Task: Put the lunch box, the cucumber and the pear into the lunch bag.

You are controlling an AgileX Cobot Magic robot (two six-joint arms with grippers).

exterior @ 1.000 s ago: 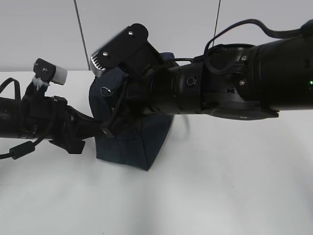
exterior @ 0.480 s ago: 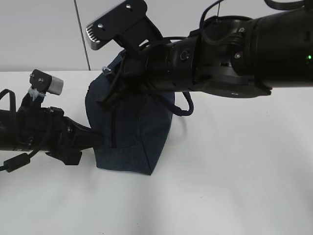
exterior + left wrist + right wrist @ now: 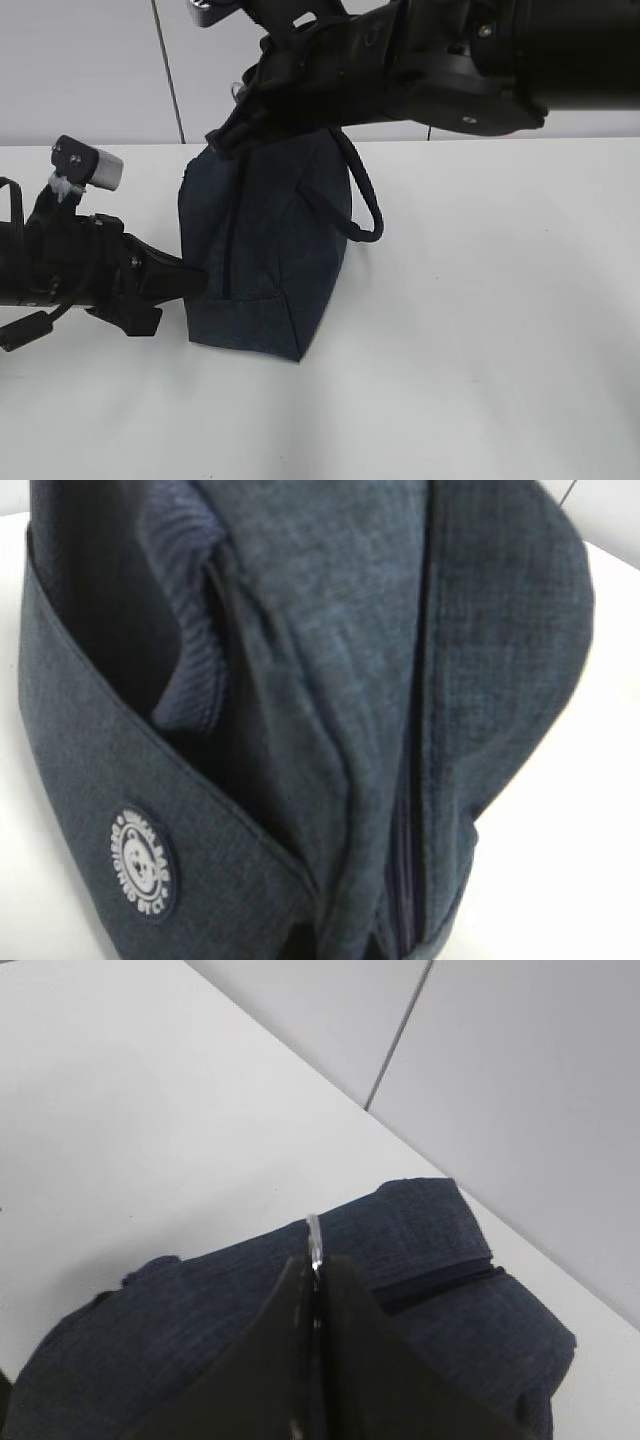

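The navy lunch bag (image 3: 270,250) stands upright on the white table. My right gripper (image 3: 222,137) reaches in from the upper right to the bag's top left corner. It is shut on the metal ring pull (image 3: 314,1238), which sticks out between its fingertips (image 3: 300,1300). My left gripper (image 3: 197,283) comes in low from the left and is pinched shut on the bag's lower left side. Navy fabric, a closed zipper line (image 3: 405,880) and a round badge (image 3: 143,862) fill the left wrist view, which hides the left jaws. The lunch box, the cucumber and the pear are out of view.
The bag's padded loop handle (image 3: 366,215) hangs down its right side. White table (image 3: 480,330) spreads to the right and in front of the bag. A grey panelled wall (image 3: 90,70) stands behind.
My right arm has risen up and away from the bag's front while holding the ring pull, uncovering the bag, which now stands taller. The left gripper has stayed at the bag's lower left side.
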